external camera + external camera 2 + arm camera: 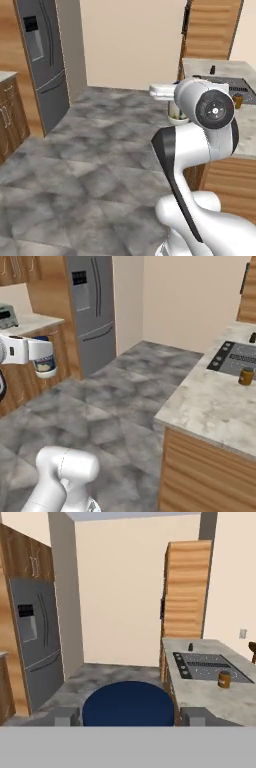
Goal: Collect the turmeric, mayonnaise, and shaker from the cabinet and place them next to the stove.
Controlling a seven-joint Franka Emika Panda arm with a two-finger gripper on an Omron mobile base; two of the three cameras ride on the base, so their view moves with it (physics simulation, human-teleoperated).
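My gripper [42, 358] is shut on the mayonnaise [45, 363], a white jar with a dark blue lid [128, 704] that sits between the two fingertips in the hand view. It hangs in the air over the floor, well left of the island. Behind my arm a sliver of the jar [176, 116] shows. The amber turmeric [224, 679] [246, 376] [238, 100] stands on the counter just in front of the stove [207, 666] [235, 358] [242, 84]. Beyond the stove stands the small black shaker [190, 647] [212, 69]. I cannot tell which wooden unit is the cabinet.
A marble-topped island [210, 401] with wooden sides carries the stove. A steel fridge [92, 301] [42, 55] stands at the far left, with a side counter and toaster [7, 316] next to it. A tall wooden unit [185, 587] rises behind the island. Grey stone floor [100, 150] lies between.
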